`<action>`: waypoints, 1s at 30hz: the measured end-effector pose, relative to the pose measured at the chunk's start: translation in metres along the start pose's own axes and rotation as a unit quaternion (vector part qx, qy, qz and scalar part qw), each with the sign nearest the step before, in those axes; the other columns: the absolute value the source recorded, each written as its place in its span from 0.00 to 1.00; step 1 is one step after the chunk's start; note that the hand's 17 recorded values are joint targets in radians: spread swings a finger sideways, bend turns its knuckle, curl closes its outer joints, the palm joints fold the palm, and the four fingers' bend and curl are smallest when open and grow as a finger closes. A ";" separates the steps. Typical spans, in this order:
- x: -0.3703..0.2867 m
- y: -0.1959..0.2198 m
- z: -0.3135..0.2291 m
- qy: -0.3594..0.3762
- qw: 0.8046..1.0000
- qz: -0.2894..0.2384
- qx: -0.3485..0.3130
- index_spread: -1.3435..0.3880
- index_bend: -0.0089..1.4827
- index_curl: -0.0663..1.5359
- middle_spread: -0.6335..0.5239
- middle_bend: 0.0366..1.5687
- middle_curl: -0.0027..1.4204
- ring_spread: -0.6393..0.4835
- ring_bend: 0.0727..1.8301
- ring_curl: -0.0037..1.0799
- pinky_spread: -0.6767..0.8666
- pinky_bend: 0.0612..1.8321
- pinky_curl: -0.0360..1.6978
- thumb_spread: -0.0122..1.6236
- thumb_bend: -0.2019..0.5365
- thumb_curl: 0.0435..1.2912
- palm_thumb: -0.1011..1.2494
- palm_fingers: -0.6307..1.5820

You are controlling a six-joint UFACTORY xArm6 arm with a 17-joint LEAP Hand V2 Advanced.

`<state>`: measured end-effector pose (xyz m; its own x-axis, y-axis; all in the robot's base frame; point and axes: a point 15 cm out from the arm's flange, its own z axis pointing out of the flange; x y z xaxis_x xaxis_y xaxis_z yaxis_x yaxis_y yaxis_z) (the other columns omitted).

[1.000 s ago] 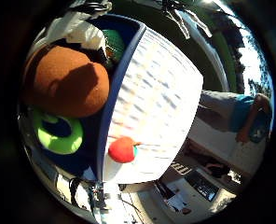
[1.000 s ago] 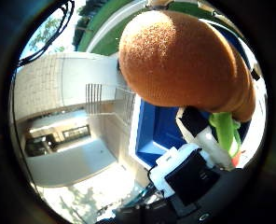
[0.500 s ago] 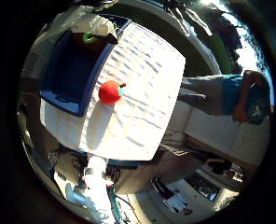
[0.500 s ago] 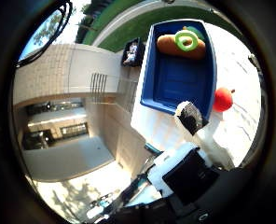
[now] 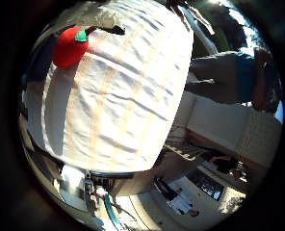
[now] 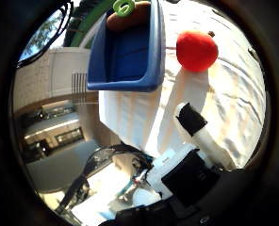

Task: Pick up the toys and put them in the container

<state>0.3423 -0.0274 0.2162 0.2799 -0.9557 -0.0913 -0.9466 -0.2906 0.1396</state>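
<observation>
A red round toy (image 6: 197, 50) with a green leaf lies on the white table (image 6: 234, 104), close beside the blue container (image 6: 130, 58). The thumb side palm view shows a brown toy (image 6: 116, 21) and a green ring toy (image 6: 127, 8) lying in the container. My hand (image 6: 188, 155) is above the table, away from the red toy, with one black-tipped finger (image 6: 190, 121) reaching out straight and nothing in it. In the little finger side palm view the red toy (image 5: 67, 46) lies near the table's edge.
The white table (image 5: 133, 96) fills the little finger side palm view, with its edges dropping to paved ground (image 5: 215, 130). The container stands at the table's corner. A light building wall (image 6: 59, 80) rises beyond it.
The camera has moved from over the container towards the red toy, which now looks larger. The brown toy and green ring stay in the container.
</observation>
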 end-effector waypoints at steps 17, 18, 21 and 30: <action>-0.017 -0.066 0.044 -0.001 0.999 -0.007 -0.042 0.70 0.13 0.22 0.58 0.10 0.25 0.81 0.18 0.28 0.73 0.28 0.16 0.69 0.24 0.29 0.63 0.36; -0.017 -0.066 0.044 -0.001 0.999 -0.006 -0.042 0.70 0.13 0.22 0.58 0.10 0.25 0.81 0.18 0.28 0.73 0.28 0.16 0.69 0.24 0.29 0.63 0.36; -0.018 -0.066 0.049 -0.002 0.999 -0.006 -0.048 0.71 0.14 0.22 0.57 0.09 0.25 0.81 0.17 0.28 0.73 0.27 0.16 0.69 0.24 0.29 0.63 0.38; -0.004 -0.060 0.053 0.032 0.997 -0.005 -0.068 0.69 0.08 0.22 0.50 0.17 0.28 0.77 0.31 0.33 0.74 0.35 0.15 0.68 0.24 0.29 0.66 0.61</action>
<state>0.3894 -0.0039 0.1561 0.3026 -0.9527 -0.0300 -0.9149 -0.2991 0.2711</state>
